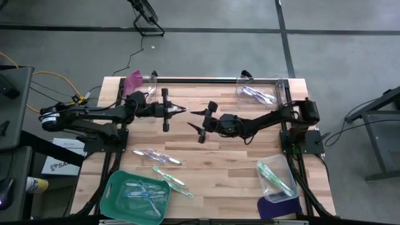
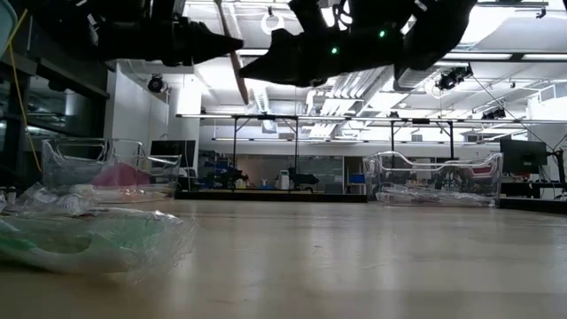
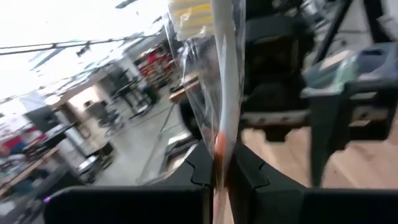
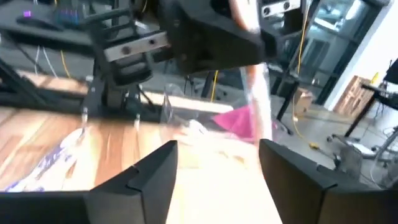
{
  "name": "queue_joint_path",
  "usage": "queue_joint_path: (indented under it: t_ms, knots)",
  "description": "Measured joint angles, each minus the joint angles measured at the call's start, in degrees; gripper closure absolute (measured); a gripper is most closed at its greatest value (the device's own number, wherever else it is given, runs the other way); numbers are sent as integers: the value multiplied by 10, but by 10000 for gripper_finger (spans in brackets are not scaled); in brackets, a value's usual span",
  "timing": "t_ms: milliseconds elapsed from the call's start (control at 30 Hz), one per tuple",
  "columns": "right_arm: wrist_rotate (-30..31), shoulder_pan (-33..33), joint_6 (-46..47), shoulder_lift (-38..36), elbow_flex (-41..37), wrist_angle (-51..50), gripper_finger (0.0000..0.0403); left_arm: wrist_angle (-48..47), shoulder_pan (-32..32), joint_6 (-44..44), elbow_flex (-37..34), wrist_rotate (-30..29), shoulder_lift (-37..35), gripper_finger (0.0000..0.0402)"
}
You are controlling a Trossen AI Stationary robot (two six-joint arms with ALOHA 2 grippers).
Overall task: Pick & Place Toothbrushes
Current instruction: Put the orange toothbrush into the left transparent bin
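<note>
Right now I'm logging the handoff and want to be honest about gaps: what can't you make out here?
- Held toothbrush: left wrist view, blurred; head cut off by edge.
- Right gripper: right wrist view, finger bases cut off by edge.
- Green tray contents: high view, too small to count.

Grey concrete floor (image 1: 206, 56) — workshop beyond (ceiling striplights (image 2: 496, 55) lit), benches (image 2: 266, 190) behind.

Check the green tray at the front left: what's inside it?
The green tray holds several wrapped toothbrushes with bluish handles, lying crosswise and overlapping. An exact count isn't possible; any lying beneath the top ones are covered.
</note>
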Motion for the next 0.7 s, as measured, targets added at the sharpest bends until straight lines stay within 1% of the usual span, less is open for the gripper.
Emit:
queue_joint_path:
  t_ms: [133,233,400,500,633,700]
  knots:
    - [19,12,10,-29,0,-73,167,-33,0,2,0,-44,-19,388]
    - [22,17,23,-48,0,-128,165,-72,0,13,0,-87,-41,388]
    - [22,18,44,-58,0,-185,167,-154,0,32,0,-163,-84,388]
    - [22,18,47,-59,0,-207,168,-211,0,47,0,-219,-113,388]
    - [22,17,65,-59,0,-217,168,-299,0,52,0,-314,-149,387]
    - [21,15,71,-59,0,-218,168,-337,0,42,0,-358,-164,387]
